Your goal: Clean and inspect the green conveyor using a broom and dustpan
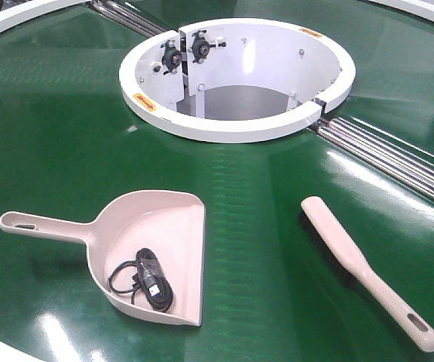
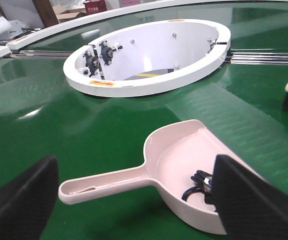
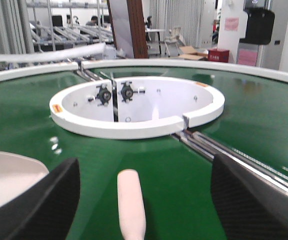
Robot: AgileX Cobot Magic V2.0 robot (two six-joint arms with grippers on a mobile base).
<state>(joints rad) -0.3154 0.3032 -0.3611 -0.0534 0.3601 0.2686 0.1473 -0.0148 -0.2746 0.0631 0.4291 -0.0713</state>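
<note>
dustpan laid on green conveyor near white ring housing, handle pointed away from broom, black cable seen inside, broom laid diagonally, handle away from ring, both grippers' jaws spread, nothing held

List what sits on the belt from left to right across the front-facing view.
dustpan with a black cable coiled inside → broom, all on the green conveyor.
</note>
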